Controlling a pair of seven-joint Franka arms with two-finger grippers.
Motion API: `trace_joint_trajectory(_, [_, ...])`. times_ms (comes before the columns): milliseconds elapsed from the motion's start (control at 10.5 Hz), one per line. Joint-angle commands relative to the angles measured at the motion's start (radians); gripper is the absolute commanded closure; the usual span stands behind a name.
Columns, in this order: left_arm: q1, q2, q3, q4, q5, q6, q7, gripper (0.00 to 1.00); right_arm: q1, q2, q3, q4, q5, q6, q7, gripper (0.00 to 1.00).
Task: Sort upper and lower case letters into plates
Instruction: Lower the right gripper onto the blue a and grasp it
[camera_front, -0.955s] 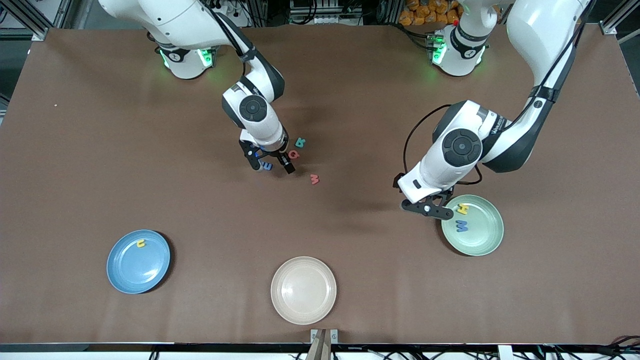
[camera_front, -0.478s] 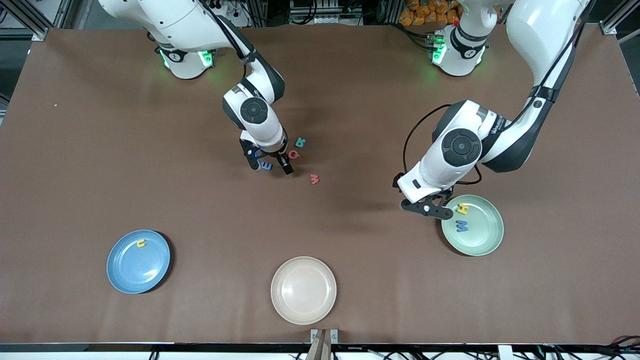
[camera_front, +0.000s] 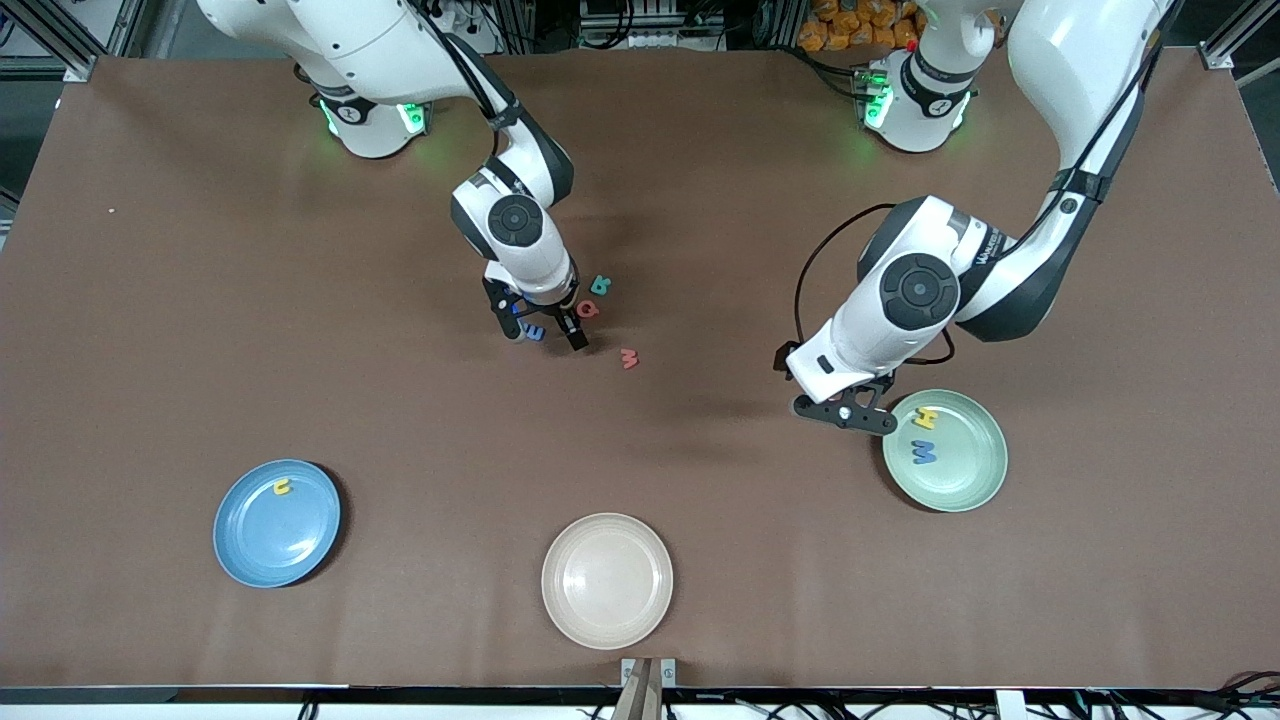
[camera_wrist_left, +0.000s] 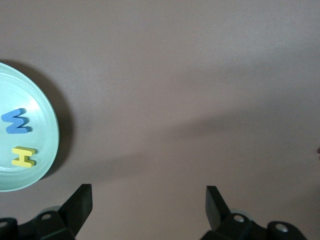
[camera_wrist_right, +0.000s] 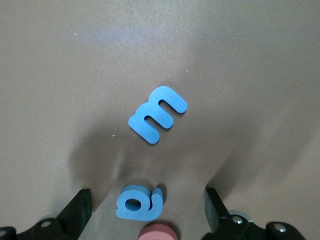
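My right gripper (camera_front: 541, 331) is open, low over a cluster of letters mid-table. A blue g-shaped letter (camera_wrist_right: 140, 202) lies between its fingers (camera_wrist_right: 79, 209), untouched. Close by lie a blue m (camera_front: 535, 332) (camera_wrist_right: 158, 114), a red round letter (camera_front: 588, 309) (camera_wrist_right: 157, 233), a teal letter (camera_front: 600, 285) and a red m (camera_front: 629, 358). My left gripper (camera_front: 845, 415) (camera_wrist_left: 149, 199) hangs open and empty over bare table beside the mint plate (camera_front: 975, 480) (camera_wrist_left: 45, 125). That plate holds a yellow H (camera_front: 925, 417) (camera_wrist_left: 23, 156) and a blue W (camera_front: 923, 452) (camera_wrist_left: 16, 122). The blue plate (camera_front: 290, 540) holds one yellow letter (camera_front: 283, 488).
A beige plate (camera_front: 607, 610) with nothing in it sits near the table's front edge, between the blue and mint plates. The brown table (camera_front: 200, 300) stretches wide toward the right arm's end.
The left gripper has drifted a little away from the mint plate toward the table's middle. The right gripper has barely shifted over the blue letters.
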Motion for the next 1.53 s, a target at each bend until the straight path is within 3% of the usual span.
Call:
trace_joint_trajectory(0, [-0.012,-0.022,0.003,-0.005,-0.023,-0.009,-0.014,0.0,0.021,0.014,-0.028,0.02,0.002,0.012,0.03,0.0])
trace_joint_trajectory(478, [-0.046,-0.034,0.003,0.003,-0.08,-0.009,-0.03,0.0,0.033,0.017,-0.028,0.034,0.002,0.011,0.031,0.0])
trace_joint_trajectory(1433, [-0.051,-0.033,0.004,0.004,-0.08,-0.009,-0.031,0.0,0.04,0.014,-0.041,0.025,-0.008,-0.001,0.041,0.0])
